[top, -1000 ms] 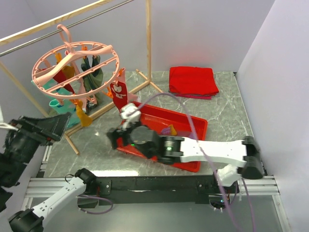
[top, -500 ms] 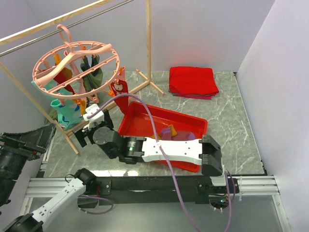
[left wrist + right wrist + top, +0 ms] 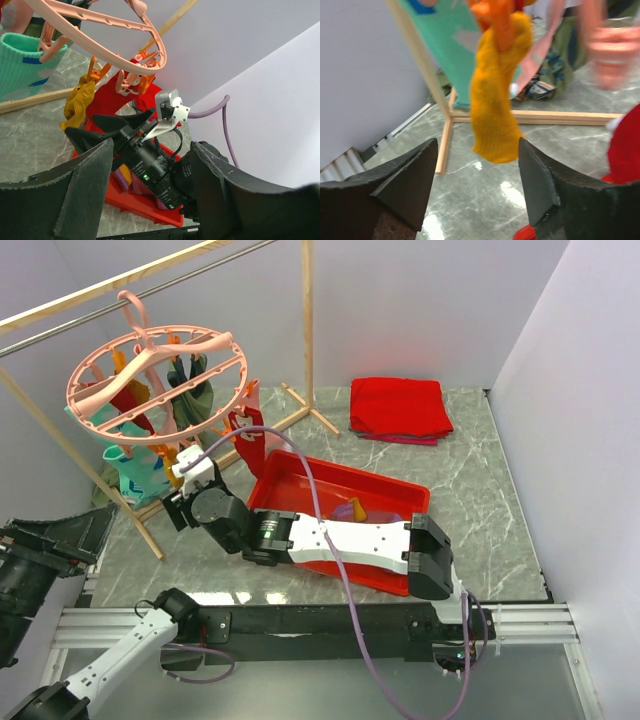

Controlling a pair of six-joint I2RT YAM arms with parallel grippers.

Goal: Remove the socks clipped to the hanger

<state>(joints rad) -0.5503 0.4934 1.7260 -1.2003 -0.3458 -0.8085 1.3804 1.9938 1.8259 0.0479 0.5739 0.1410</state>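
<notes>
Right tool (image 3: 477,144) advanced; yellow sock (image 3: 495,105) hangs ahead.

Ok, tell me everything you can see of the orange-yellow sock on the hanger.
The orange-yellow sock is small, knitted, bunched and crumpled. It hangs from an orange clip on the pink hanger, its end free above the marble tabletop, next to a teal sock. The right gripper, jaws open, frames it without gripping.
</notes>
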